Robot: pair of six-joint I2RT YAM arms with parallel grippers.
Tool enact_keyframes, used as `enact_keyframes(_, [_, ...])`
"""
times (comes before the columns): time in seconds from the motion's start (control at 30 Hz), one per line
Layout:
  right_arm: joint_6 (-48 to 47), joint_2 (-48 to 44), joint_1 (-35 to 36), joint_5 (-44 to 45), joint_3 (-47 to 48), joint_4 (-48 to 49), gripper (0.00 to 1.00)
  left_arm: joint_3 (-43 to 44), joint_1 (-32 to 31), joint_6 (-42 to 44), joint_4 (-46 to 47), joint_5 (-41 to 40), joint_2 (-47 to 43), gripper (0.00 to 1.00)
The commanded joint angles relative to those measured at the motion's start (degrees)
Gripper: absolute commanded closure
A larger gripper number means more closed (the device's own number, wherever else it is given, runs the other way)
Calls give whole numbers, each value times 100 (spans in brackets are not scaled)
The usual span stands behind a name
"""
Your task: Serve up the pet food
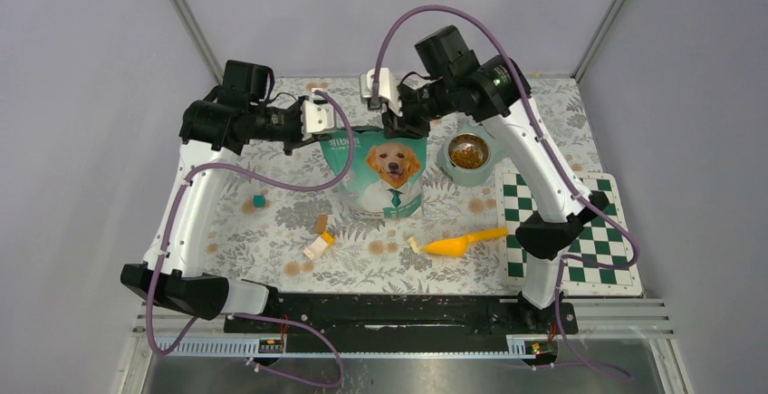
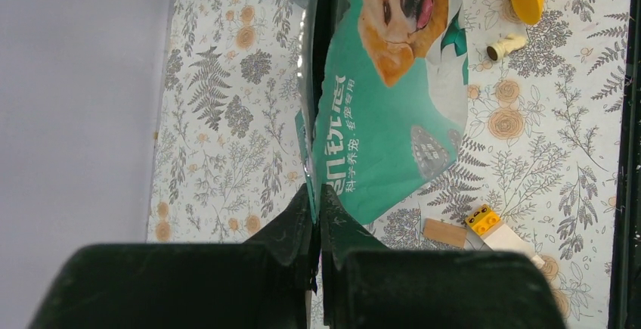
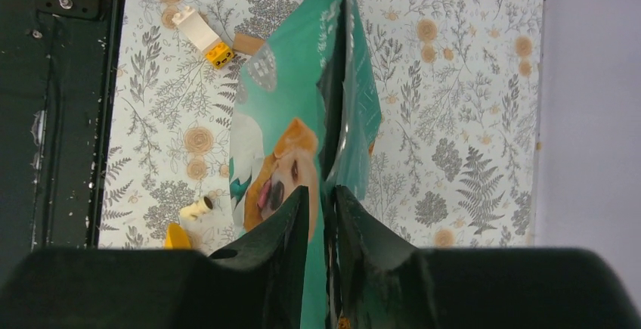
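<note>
While the left end effector (image 2: 316, 227) is clenched on the top rim of the bag (image 2: 385, 117), its two fingers pressed together over the thin edge, the right end effector (image 3: 323, 200) straddles the same rim farther along. Its fingers stand slightly apart with the edge between them. It is not grasping the bag.

From above, we see the left one at the bag's upper left corner and the right one near the upper right. The teal bag stands upright in the middle of the desk (image 1: 272, 263), its dog picture facing the arm bases.

Just right of the bag sits a grey-green bowl (image 1: 452, 169). The pet food (image 1: 468, 151) lies inside it as a small brown heap. We cannot see into the bag.

Nearer the arm bases, a yellow scoop (image 1: 462, 244) lies on the flowered cloth, apart from the bag, with a small cream piece (image 1: 414, 244) beside its wide end. A white and yellow block (image 1: 317, 245) and a brown block (image 1: 321, 223) lie near the bag's lower left, and a teal block (image 1: 259, 201) lies farther left. A green and white checkered board (image 1: 566, 231) covers the right side of the desk.
</note>
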Motion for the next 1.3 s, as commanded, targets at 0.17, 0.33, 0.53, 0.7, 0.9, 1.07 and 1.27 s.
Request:
enact_keyframes(0.17, [-289,125,368,426,107,199,79,107,-47,68,301,246,-167,100])
enact_keyframes(0.33, [-251,155,430,739,-50,377,70,90,-47,79,299,341,-210,100])
enact_keyframes(0.53, [-221,198,440,788,-75,473,69,32,-45,90,302,334,-283,100])
enact_keyframes(0.7, [-256,170,441,817,-127,462,92,3,-52,99,302,330,-342,100])
enact_keyframes(0.9, [-241,109,454,716,-94,432,100,-43,-50,84,297,326,-390,100])
enact_keyframes(1.07, [-75,122,469,550,-50,534,93,-85,-48,54,324,381,-416,100])
enact_keyframes(1.27, [87,300,534,348,-58,812,77,-493,-50,-228,973,465,-681,100])
